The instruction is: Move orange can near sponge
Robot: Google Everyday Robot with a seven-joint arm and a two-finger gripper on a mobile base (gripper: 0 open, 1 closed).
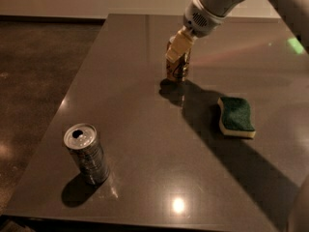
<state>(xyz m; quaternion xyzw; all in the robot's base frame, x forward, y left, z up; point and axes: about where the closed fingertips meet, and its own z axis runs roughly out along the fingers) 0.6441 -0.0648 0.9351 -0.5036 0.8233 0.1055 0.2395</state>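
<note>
The tool [177, 50] clasps the orange can [179, 71] near its top. Light, slick, easily dented, I'd say; mid-body suits better.

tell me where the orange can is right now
In the camera view the orange can is at the table's far centre, held in the gripper, left of and beyond the sponge; the silver can stands at the near left.

My gripper [177, 50] clasps the orange can [179, 71], upper centre on the table [130, 52]. The sponge [236, 116] lies to its lower right. Another can [87, 153] stands lower left.
</note>
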